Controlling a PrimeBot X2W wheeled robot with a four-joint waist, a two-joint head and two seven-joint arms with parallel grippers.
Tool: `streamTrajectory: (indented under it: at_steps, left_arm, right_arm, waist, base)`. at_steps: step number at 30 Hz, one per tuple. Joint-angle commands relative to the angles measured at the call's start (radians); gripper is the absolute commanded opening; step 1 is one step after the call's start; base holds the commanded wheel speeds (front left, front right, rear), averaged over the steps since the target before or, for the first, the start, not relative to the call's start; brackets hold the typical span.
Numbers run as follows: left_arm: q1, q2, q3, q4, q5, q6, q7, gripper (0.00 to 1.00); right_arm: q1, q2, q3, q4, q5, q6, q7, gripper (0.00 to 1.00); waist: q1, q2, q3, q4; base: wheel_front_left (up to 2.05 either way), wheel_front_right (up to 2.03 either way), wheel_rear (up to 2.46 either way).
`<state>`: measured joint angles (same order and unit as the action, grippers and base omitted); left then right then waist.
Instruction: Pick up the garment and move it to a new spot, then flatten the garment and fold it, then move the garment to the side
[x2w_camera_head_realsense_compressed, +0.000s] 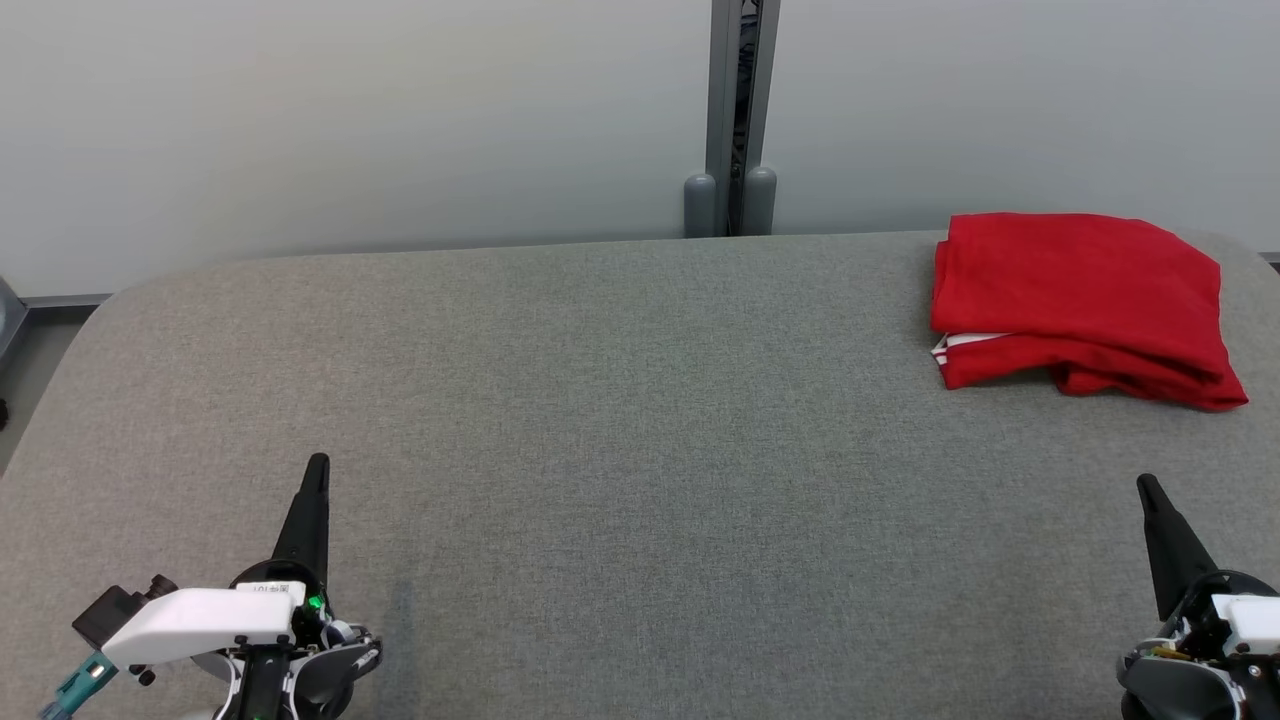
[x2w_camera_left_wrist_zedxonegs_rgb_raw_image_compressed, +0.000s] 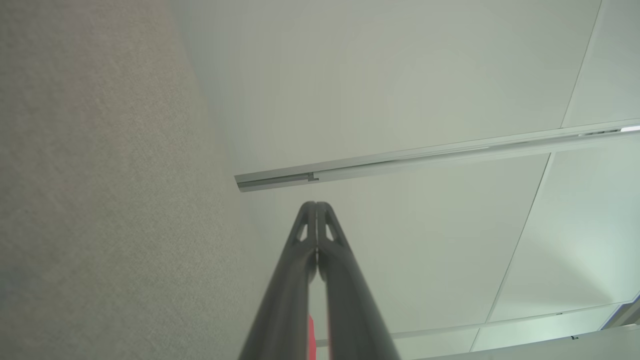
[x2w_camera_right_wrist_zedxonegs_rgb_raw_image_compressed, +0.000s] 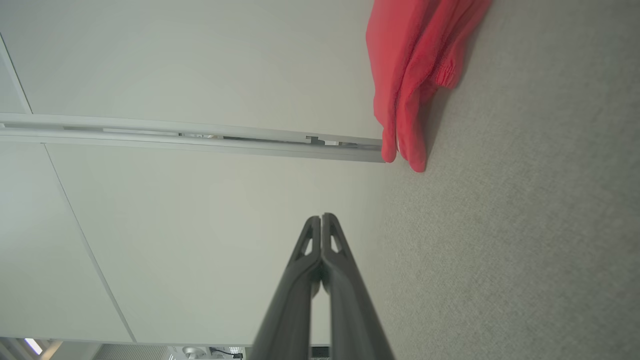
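Observation:
The red garment (x2w_camera_head_realsense_compressed: 1085, 305) lies folded in a neat stack at the far right of the grey table (x2w_camera_head_realsense_compressed: 620, 420), a white edge showing at its left side. In the right wrist view the garment (x2w_camera_right_wrist_zedxonegs_rgb_raw_image_compressed: 415, 75) sits at the top, well ahead of the fingers. My left gripper (x2w_camera_head_realsense_compressed: 317, 468) rests at the lower left, shut and holding nothing, far from the garment. My right gripper (x2w_camera_head_realsense_compressed: 1147, 485) rests at the lower right, shut and holding nothing, a short way in front of the garment. Both wrist views show the fingertips pressed together: left gripper (x2w_camera_left_wrist_zedxonegs_rgb_raw_image_compressed: 316, 205), right gripper (x2w_camera_right_wrist_zedxonegs_rgb_raw_image_compressed: 321, 217).
A pale wall with a grey vertical post (x2w_camera_head_realsense_compressed: 738, 120) stands behind the table's far edge. The table's rounded left corner (x2w_camera_head_realsense_compressed: 110, 300) borders the floor. Bare grey fabric stretches between the two grippers.

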<state>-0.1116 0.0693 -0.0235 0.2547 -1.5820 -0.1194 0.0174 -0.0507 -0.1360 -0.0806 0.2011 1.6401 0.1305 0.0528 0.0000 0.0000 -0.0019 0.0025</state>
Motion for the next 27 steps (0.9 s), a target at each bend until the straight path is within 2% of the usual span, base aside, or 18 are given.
streamTrajectory:
  at_steps: [1, 7, 27]
  left_arm:
    - [-0.024, 0.004, 0.005, 0.001, -0.026, -0.007, 0.006, 0.00]
    - [-0.027, 0.004, 0.010, 0.004, -0.072, -0.014, 0.015, 0.00]
    - [-0.025, 0.001, 0.014, 0.005, -0.065, -0.012, 0.017, 0.00]
  right_arm:
    - [-0.008, -0.011, -0.004, -0.001, 0.030, 0.000, 0.012, 0.00]
    - [-0.015, -0.012, -0.010, 0.003, 0.080, 0.000, 0.022, 0.00]
    - [-0.014, -0.009, -0.013, 0.003, 0.073, 0.000, 0.025, 0.00]
  waist:
    - [0.0000, 0.0000, 0.000, -0.001]
    - [0.0000, 0.0000, 0.002, -0.002]
    - [0.0000, 0.0000, 0.002, -0.003]
  base:
    - [0.00, 0.00, 0.00]
    - [0.00, 0.00, 0.00]
    - [0.00, 0.00, 0.00]
